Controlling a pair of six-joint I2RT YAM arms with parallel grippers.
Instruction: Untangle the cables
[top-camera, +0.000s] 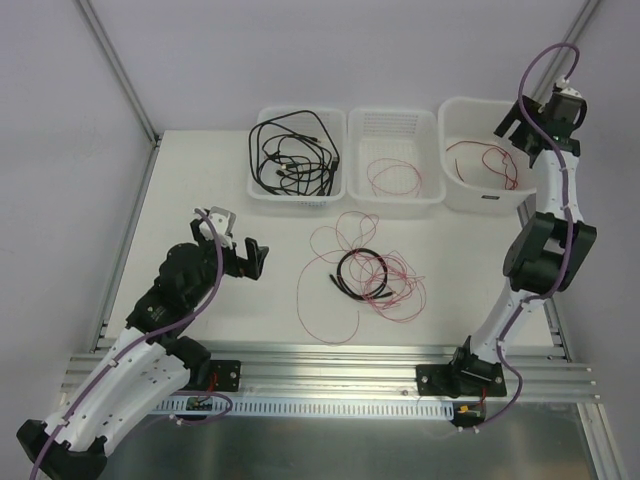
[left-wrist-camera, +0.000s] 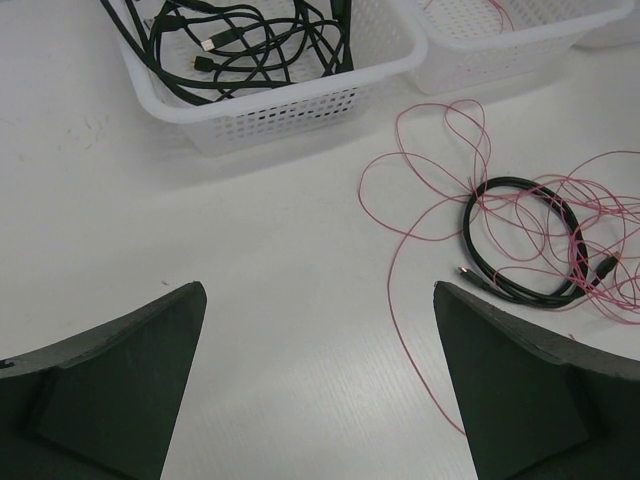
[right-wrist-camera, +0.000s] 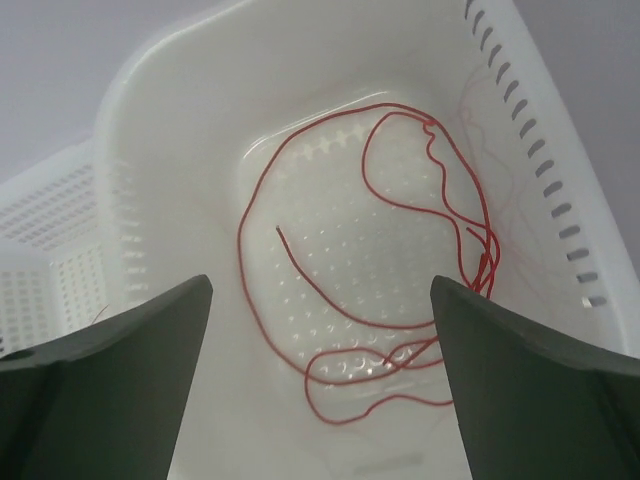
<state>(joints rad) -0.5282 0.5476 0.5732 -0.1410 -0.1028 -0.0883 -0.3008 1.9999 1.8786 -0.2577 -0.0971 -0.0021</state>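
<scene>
Both tools are standing open: right tool (right-wrist-camera: 320, 285) hovering over a red wire (right-wrist-camera: 487, 250) in the far right basket (right-wrist-camera: 150, 150), left tool (left-wrist-camera: 318, 290) facing tangled cables (left-wrist-camera: 510, 181) on the table (left-wrist-camera: 280, 260).

Tangled black and red cables (top-camera: 362, 272)

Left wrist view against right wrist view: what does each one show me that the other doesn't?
Only the left wrist: the left basket holding black cables, and on the table a coiled black cable tangled with pink wires. Only the right wrist: the right basket with a red wire lying loose on its bottom. Both: part of the middle basket; the left pincer and right pincer each stand open, empty.
</scene>
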